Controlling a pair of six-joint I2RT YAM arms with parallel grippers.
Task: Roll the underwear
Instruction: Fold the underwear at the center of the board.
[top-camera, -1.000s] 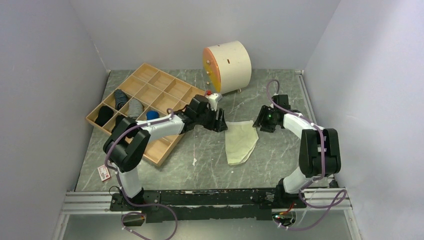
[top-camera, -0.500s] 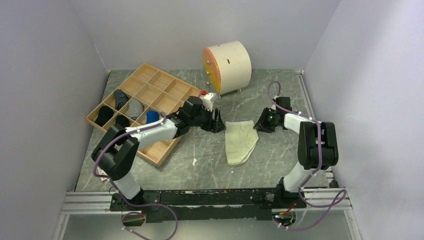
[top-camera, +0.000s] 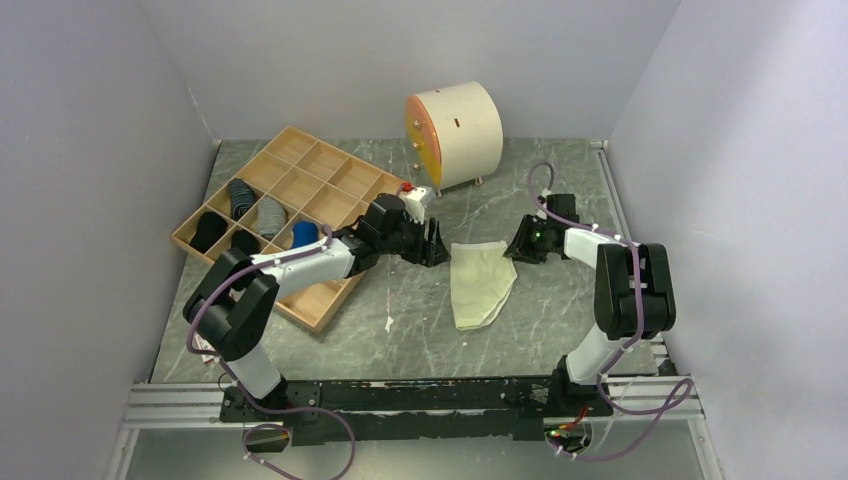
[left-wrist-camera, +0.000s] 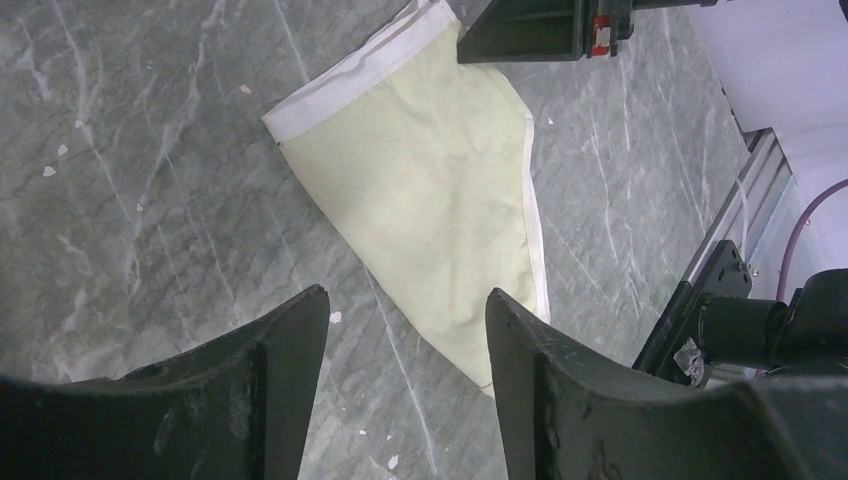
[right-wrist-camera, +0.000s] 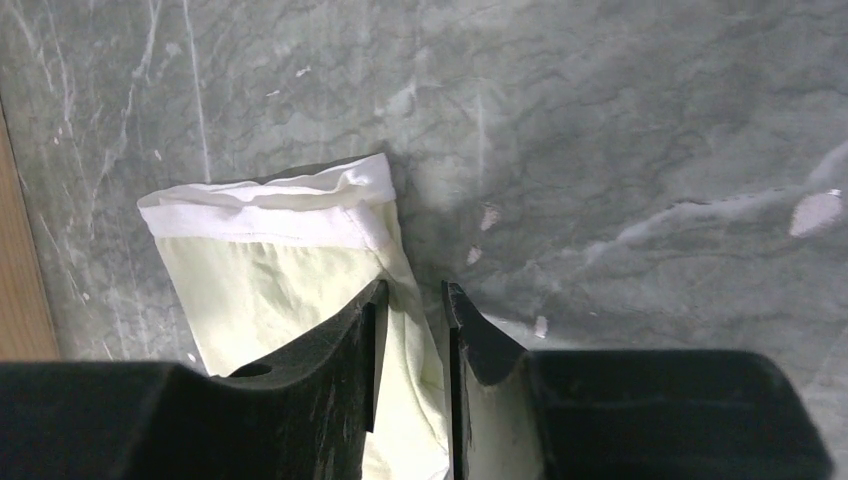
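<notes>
The pale yellow underwear (top-camera: 480, 285) with a white waistband lies folded flat on the marble table, waistband towards the back. My left gripper (top-camera: 437, 243) hovers just left of the waistband's left corner, jaws open and empty. In the left wrist view the underwear (left-wrist-camera: 440, 200) lies beyond the left gripper (left-wrist-camera: 405, 295). My right gripper (top-camera: 513, 248) sits at the waistband's right end. In the right wrist view the right gripper (right-wrist-camera: 414, 285) has its narrow jaws straddling a ridge of the underwear (right-wrist-camera: 270, 270) along its right edge.
A wooden compartment tray (top-camera: 292, 131) stands at the back left, holding dark rolled items (top-camera: 240, 196) and a blue one (top-camera: 305, 230). A cream drum (top-camera: 460, 125) with an orange face stands behind the arms. A small tag (top-camera: 207, 345) lies at the front left. Walls close three sides.
My right gripper has slid left onto the underwear's right edge and its jaws have narrowed onto the cloth. My left arm has stretched flatter, its gripper shifting slightly left.
</notes>
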